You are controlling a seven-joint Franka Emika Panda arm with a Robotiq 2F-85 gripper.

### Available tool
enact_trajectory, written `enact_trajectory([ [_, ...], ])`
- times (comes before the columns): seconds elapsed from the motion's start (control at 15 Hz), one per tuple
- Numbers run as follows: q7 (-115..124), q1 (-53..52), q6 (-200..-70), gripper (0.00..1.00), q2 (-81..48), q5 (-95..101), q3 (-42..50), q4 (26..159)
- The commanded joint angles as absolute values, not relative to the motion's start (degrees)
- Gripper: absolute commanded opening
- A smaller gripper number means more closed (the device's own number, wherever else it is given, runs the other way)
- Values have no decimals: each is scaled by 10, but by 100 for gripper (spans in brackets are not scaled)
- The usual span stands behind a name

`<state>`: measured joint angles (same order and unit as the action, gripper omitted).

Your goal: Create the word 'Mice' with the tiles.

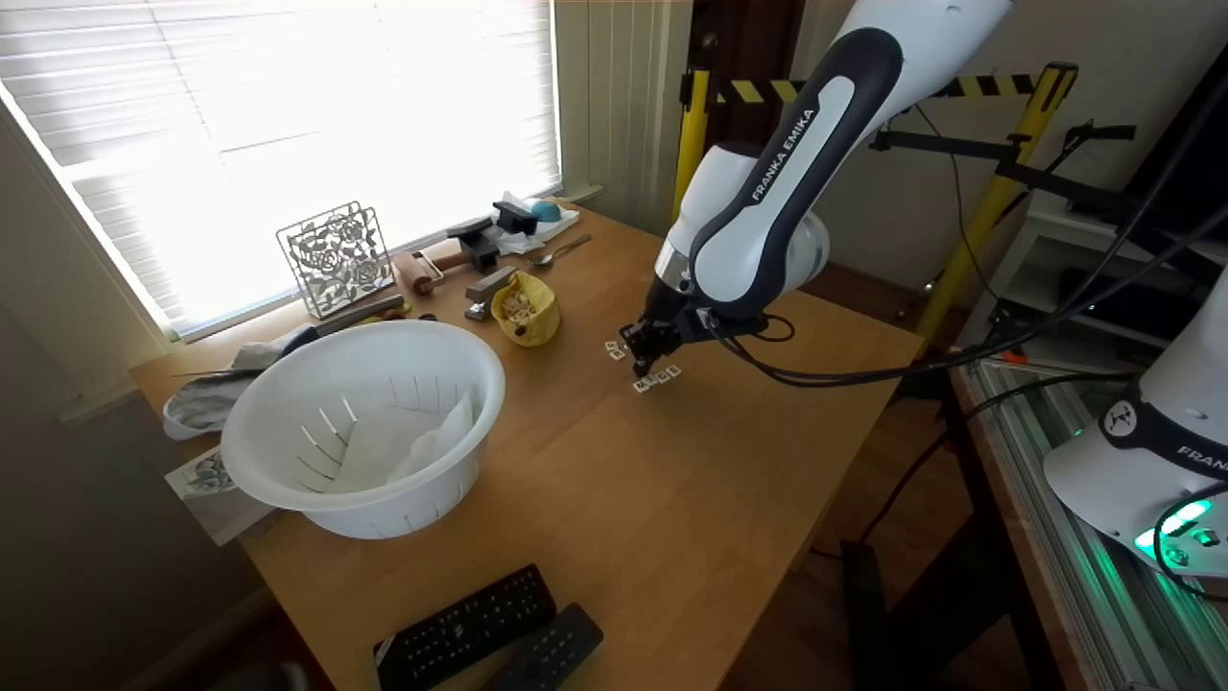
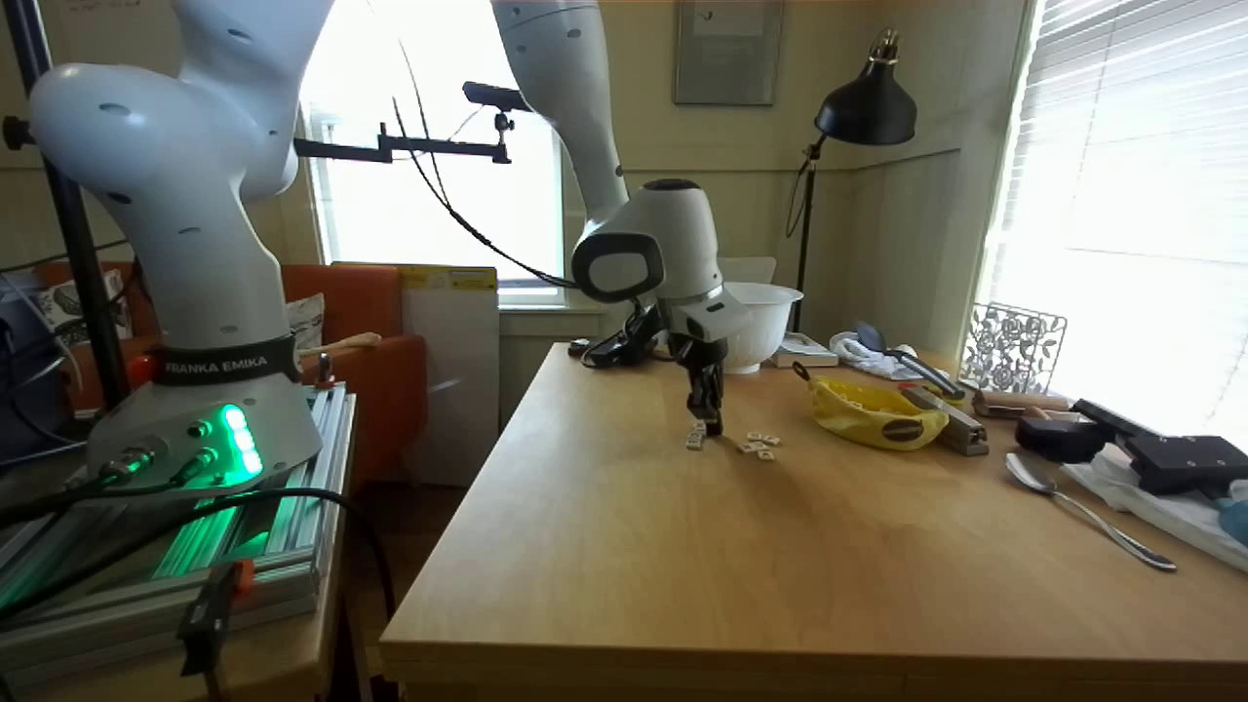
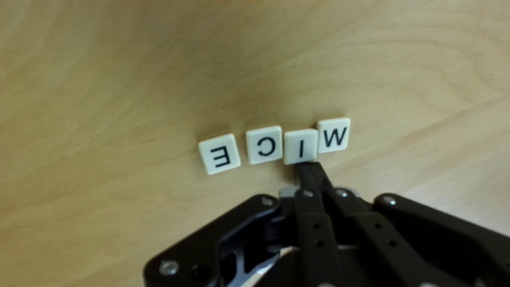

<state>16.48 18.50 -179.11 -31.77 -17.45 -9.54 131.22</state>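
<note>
Four cream-white letter tiles lie in a row on the wooden table, upside down in the wrist view: E (image 3: 219,154), C (image 3: 264,144), I (image 3: 300,146) and M (image 3: 334,134). The I sits close beside the M, slightly lower. The E is a little tilted and farther from the C. My gripper (image 3: 308,169) is shut with nothing seen between its fingertips, at the I tile's lower edge; contact is unclear. The gripper also shows in both exterior views (image 1: 641,369) (image 2: 714,429). A few loose tiles (image 1: 614,349) (image 2: 760,446) lie nearby in both exterior views.
A yellow pouch (image 1: 537,321) (image 2: 873,414) with its top open holds many small tiles. A white bowl (image 1: 408,509) (image 2: 765,327) stands farther along the table. Two black remotes (image 1: 465,629) lie at the table's end. A spoon (image 2: 1072,512) and a rose-patterned holder (image 1: 341,259) are by the window.
</note>
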Motion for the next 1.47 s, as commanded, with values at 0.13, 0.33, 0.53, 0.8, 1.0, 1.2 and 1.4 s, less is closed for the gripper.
enact_trajectory([
  [0.13, 151, 184, -1766, 0, -309, -191, -99, 1324],
  [0.33, 151, 182, -1759, 0, -306, -192, -96, 1325],
  [0.53, 152, 174, -1756, 0, -306, -192, -87, 1325],
  [0.8, 154, 162, -1767, 0, -306, -190, -75, 1324],
  [1.0, 155, 153, -1771, 0, -300, -189, -66, 1326],
  [1.2, 155, 148, -1768, 0, -291, -188, -59, 1330],
  [1.4, 155, 145, -1771, 0, -284, -188, -52, 1334],
])
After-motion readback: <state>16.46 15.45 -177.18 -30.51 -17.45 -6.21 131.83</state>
